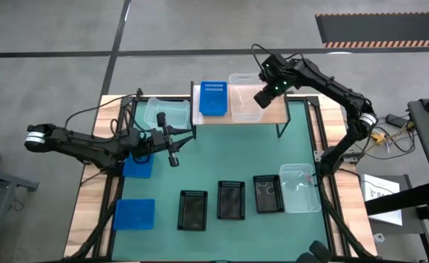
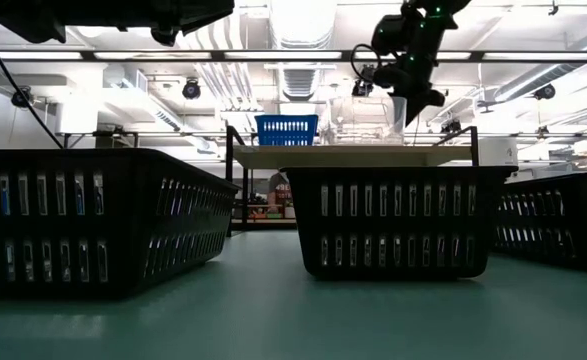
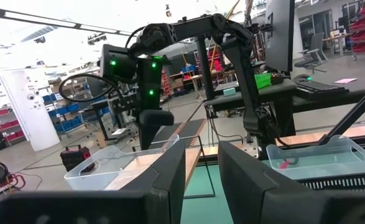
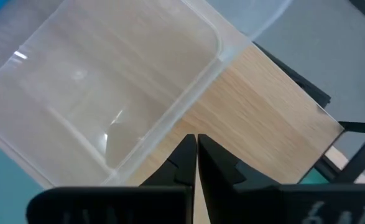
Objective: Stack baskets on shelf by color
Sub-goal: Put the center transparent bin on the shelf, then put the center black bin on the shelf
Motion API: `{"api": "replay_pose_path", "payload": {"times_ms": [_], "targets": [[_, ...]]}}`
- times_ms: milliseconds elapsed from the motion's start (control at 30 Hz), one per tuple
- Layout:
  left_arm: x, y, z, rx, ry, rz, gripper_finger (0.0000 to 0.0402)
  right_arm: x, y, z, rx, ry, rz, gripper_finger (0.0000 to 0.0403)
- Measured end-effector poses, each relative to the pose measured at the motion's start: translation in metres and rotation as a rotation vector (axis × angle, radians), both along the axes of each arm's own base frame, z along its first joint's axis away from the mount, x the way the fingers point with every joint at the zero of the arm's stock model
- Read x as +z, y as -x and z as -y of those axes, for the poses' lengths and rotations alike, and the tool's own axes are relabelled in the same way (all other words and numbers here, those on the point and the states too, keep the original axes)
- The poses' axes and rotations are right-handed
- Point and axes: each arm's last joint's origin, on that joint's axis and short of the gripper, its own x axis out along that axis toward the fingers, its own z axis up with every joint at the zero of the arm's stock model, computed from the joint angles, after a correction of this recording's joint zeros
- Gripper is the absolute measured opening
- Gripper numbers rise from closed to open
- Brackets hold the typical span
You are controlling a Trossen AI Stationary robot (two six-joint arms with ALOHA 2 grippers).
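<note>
The right hand hovers over the shelf at the far edge of the counter, fingers pinched together and empty, just right of a clear basket standing beside a blue basket. The left hand, narrowly parted and empty, sits near another clear basket at far left.

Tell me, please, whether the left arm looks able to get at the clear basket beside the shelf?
Probably yes: the left gripper hovers just by that clear basket, whose open top has nothing over it.
</note>
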Motion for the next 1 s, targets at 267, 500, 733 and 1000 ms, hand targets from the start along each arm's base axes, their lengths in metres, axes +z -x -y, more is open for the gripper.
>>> {"api": "replay_pose_path", "payload": {"times_ms": [267,500,733,1000], "targets": [[0.0,0.0,0.0,0.0,0.0,0.001,0.008,0.001,-0.005,-0.003,0.016,0.008,0.021,0.0008],[0.0,0.0,0.0,0.0,0.002,0.001,0.008,0.036,0.004,-0.022,0.043,0.056,0.061,0.0008],[-0.003,-0.003,0.0,-0.01,0.048,-0.003,0.008,0.066,0.001,-0.091,0.233,0.117,0.17,0.0008],[-0.012,-0.012,0.008,-0.089,0.161,-0.025,0.008,0.059,0.005,-0.19,0.501,0.166,0.256,0.0008]]}}
